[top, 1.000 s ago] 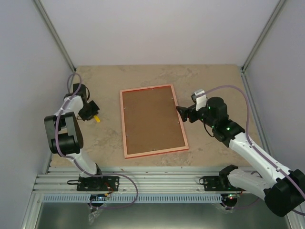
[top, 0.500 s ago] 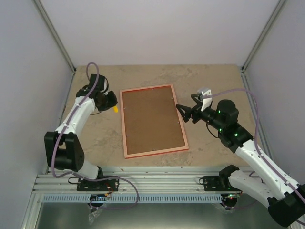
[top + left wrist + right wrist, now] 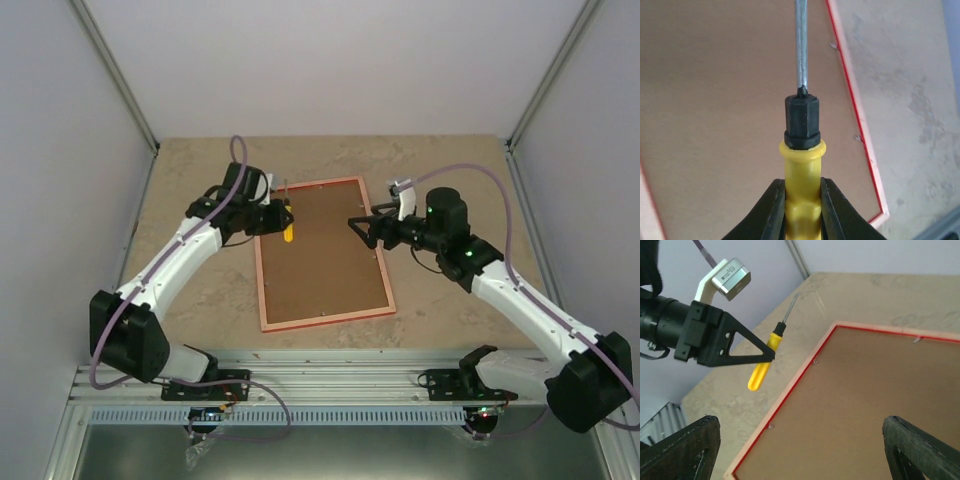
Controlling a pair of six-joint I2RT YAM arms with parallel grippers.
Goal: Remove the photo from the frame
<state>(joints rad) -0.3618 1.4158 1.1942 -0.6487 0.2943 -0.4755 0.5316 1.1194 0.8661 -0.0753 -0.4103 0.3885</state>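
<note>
The frame lies face down on the table, showing its brown board back, pinkish-orange rim and thin red inner edge. The photo is hidden under the board. My left gripper is shut on a yellow-handled screwdriver and holds it above the frame's far left corner. In the left wrist view the jaws pinch the screwdriver handle, with the metal shaft pointing away over the frame board. My right gripper is open and empty above the frame's far right part, fingers wide apart.
Small metal tabs sit along the frame's inner edge. The stone-patterned tabletop surrounds the frame. Grey walls with metal posts close in the left, back and right sides.
My left arm swung right from the table beside the frame to above its far left corner, carrying the screwdriver. My right gripper moved left over the frame's right edge with its fingers spread.
</note>
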